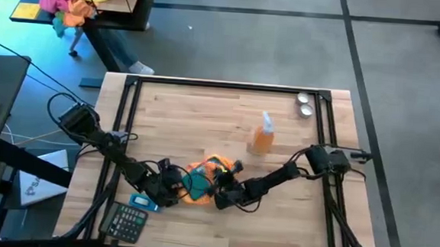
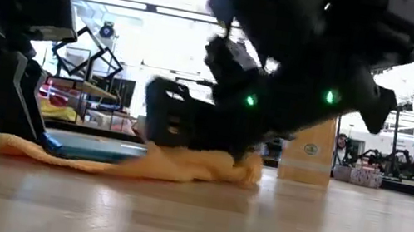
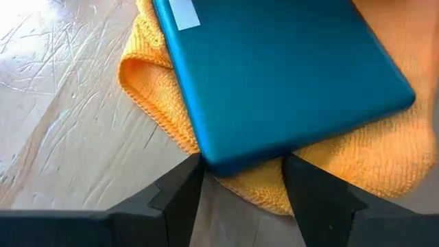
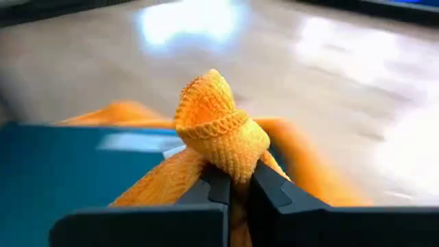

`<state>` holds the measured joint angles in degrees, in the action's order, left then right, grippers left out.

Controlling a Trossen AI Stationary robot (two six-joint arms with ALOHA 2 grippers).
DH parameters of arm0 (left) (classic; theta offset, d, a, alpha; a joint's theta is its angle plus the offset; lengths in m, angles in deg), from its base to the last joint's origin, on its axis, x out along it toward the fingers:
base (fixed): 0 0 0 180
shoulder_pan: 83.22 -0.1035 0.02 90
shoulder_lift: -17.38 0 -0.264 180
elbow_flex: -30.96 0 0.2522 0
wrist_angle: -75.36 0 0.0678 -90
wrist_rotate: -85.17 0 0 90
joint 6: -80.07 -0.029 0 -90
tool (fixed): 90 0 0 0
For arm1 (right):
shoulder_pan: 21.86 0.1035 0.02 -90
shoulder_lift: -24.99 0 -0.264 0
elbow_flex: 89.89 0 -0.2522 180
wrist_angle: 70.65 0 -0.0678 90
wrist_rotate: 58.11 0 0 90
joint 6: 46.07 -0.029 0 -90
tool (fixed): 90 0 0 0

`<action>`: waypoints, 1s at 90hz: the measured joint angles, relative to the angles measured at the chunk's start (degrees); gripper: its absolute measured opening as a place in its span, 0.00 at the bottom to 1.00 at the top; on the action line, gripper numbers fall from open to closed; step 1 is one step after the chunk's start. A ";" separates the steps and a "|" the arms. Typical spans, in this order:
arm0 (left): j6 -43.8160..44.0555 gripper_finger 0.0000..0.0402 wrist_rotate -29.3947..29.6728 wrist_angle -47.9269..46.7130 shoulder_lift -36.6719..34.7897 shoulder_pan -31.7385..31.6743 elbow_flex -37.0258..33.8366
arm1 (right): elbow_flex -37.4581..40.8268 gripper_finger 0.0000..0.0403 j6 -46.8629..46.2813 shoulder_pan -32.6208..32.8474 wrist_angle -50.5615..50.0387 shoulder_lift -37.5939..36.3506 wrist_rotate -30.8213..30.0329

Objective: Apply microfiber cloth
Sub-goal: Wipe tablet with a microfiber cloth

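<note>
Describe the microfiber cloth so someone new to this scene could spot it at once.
On the wooden table, look at the near edge's middle, where the left gripper and right gripper meet. The cloth lies there, under a teal phone, a fold pinched in the right gripper. It is soft orange fabric, unlike the upright spray bottle behind.

Overhead camera looked straight down on the whole table (image 1: 228, 109); the low one sat at tabletop height, facing the room. Both wrist cameras hung close (nearly touching) over the microfiber cloth (image 3: 384, 154), shared by all views.
</note>
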<state>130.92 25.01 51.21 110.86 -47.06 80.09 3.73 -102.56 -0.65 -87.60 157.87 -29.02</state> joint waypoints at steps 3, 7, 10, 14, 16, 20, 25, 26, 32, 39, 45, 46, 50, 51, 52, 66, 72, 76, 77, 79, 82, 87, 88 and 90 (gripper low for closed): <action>0.00 0.46 0.02 -0.06 0.02 0.00 0.02 | -0.04 0.00 -4.18 -0.02 -3.72 -0.07 -0.87; 0.01 0.46 -0.02 -0.04 0.02 0.00 -0.02 | -0.04 0.00 -9.81 0.19 -8.27 -0.07 -1.88; 0.04 0.46 -0.01 -0.05 0.01 0.00 0.00 | -0.04 0.00 -13.28 0.51 -10.92 -0.07 -2.12; 0.02 0.46 0.04 -0.06 0.02 0.00 0.00 | -0.04 0.00 -15.74 1.26 -12.65 -0.19 -2.16; 0.02 0.46 0.04 -0.06 0.02 0.00 0.00 | -0.03 0.00 -15.91 1.77 -12.96 -0.28 -2.14; 0.02 0.46 0.04 -0.06 0.02 0.02 0.00 | 0.17 0.00 -15.30 2.90 -12.74 -0.40 -2.46; 0.02 0.46 0.04 -0.07 0.01 0.01 0.00 | 0.50 0.00 -12.97 4.61 -11.24 -0.61 -3.20; 0.02 0.46 0.07 -0.07 0.01 0.02 0.00 | 0.51 0.00 -12.38 4.98 -10.80 -0.64 -3.31; -0.09 0.46 0.09 -0.08 0.02 0.02 -0.02 | 0.62 0.00 -9.51 6.87 -8.46 -1.00 -3.62; -0.13 0.46 0.10 -0.10 0.02 0.02 -0.02 | 0.63 0.00 -6.94 8.31 -6.03 -1.22 -3.70; -0.13 0.46 0.09 -0.05 0.02 0.02 -0.02 | 0.63 0.00 -3.68 9.32 -2.70 -1.17 -4.25; -0.13 0.46 0.09 -0.04 0.02 0.02 -0.02 | 0.63 0.00 -2.88 9.43 -2.01 -1.15 -4.29; -0.17 0.46 0.16 0.06 0.01 -0.01 -0.02 | 0.60 0.00 0.91 9.61 1.27 -1.14 -4.06; -0.24 0.46 0.17 0.09 0.00 -0.03 -0.02 | 0.60 0.00 2.00 9.62 2.21 -1.14 -3.87; -0.38 0.46 0.17 0.14 0.02 -0.06 -0.02 | 0.59 0.00 3.07 9.61 3.19 -1.14 -3.65; -0.76 0.46 0.10 0.75 0.00 -0.09 -0.02 | 0.48 0.00 19.97 6.80 21.19 0.20 4.65; -1.04 0.46 0.11 0.88 0.00 -0.15 -0.02 | 0.39 0.00 26.96 4.69 30.05 1.28 11.81; -1.03 0.46 0.11 0.88 0.00 -0.15 -0.02 | 0.40 0.00 31.04 3.54 35.79 2.33 16.10; -1.04 0.46 0.12 0.88 0.00 -0.15 -0.02 | 0.41 0.00 31.94 3.28 37.10 2.58 17.18; -1.06 0.46 0.16 0.88 0.00 -0.15 -0.02 | 0.42 0.00 33.75 2.75 39.57 3.00 18.90; -1.21 0.46 0.29 0.92 0.00 -0.15 -0.04 | 0.44 0.00 36.00 1.92 42.69 3.69 21.63; -1.53 0.46 0.39 1.03 0.00 -0.15 -0.05 | 0.06 0.00 38.54 0.68 45.55 4.50 25.27; -1.55 0.46 0.35 1.05 0.00 -0.18 -0.05 | -0.17 0.00 38.87 0.46 45.66 4.68 25.87; -1.59 0.46 0.29 1.08 0.00 -0.21 -0.05 | -0.74 0.00 39.57 0.00 45.85 5.03 27.04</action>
<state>129.33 25.30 52.28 110.85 -47.27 80.05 2.99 -62.98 -0.65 -41.76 162.90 -1.99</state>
